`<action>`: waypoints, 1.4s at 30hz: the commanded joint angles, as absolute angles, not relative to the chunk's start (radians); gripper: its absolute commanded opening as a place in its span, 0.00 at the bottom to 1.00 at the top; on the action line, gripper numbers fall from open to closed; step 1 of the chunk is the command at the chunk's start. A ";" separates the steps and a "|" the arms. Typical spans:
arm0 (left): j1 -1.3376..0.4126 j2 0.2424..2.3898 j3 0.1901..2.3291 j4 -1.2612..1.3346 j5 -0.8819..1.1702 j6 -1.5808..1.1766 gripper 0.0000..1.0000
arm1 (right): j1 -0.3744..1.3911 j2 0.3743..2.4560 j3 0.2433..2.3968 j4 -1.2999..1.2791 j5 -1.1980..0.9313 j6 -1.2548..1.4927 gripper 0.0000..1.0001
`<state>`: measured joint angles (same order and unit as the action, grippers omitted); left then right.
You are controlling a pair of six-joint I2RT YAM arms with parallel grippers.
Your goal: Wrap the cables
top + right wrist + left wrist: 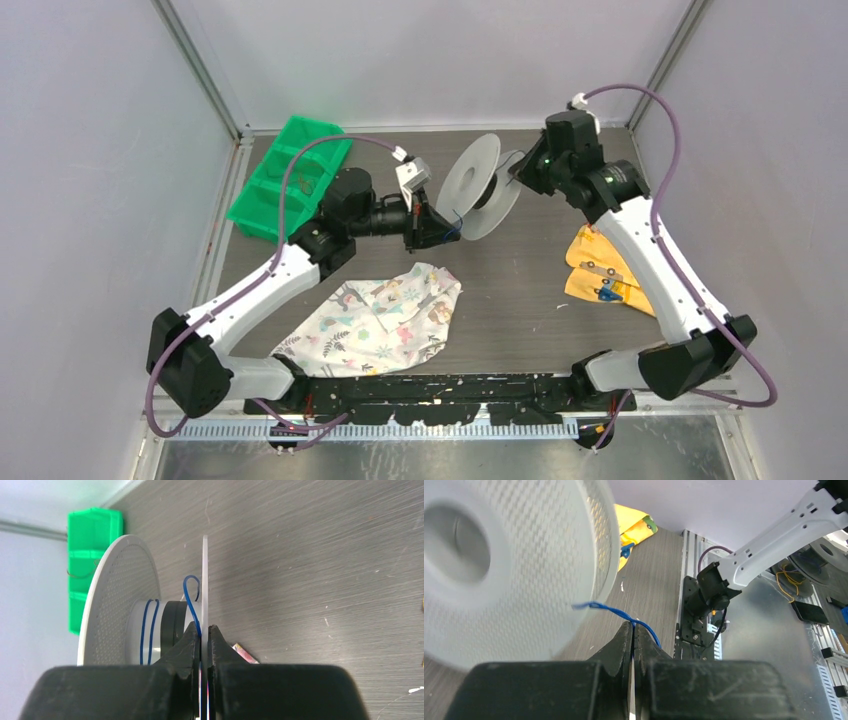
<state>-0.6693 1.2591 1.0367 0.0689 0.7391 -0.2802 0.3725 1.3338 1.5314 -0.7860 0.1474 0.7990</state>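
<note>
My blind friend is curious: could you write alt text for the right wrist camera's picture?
A black pincer is shut on one disc of a pale spool. Blue wire makes two turns round its hub and a loose loop by the pincer; a green bin stands behind.

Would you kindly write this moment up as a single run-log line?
left gripper: shut on cable | right gripper: shut on spool | cable: two turns on core, loose loop between discs
</note>
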 commanded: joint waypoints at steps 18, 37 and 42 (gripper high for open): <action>-0.719 1.376 1.326 -0.017 0.726 -0.302 0.25 | 0.558 1.390 1.571 -0.816 0.129 0.729 0.01; -0.689 1.239 1.345 -0.097 0.462 -0.320 0.37 | 0.560 1.341 1.615 -0.869 0.181 0.659 0.01; -0.533 1.228 1.359 -0.163 0.426 -0.408 0.50 | 0.560 1.339 1.709 -0.970 0.150 0.568 0.01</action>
<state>-0.6476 1.2510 1.3106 -0.1120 0.5041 -0.3408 0.5564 1.4048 1.5871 -0.9432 0.1722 0.6472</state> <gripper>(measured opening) 0.479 0.058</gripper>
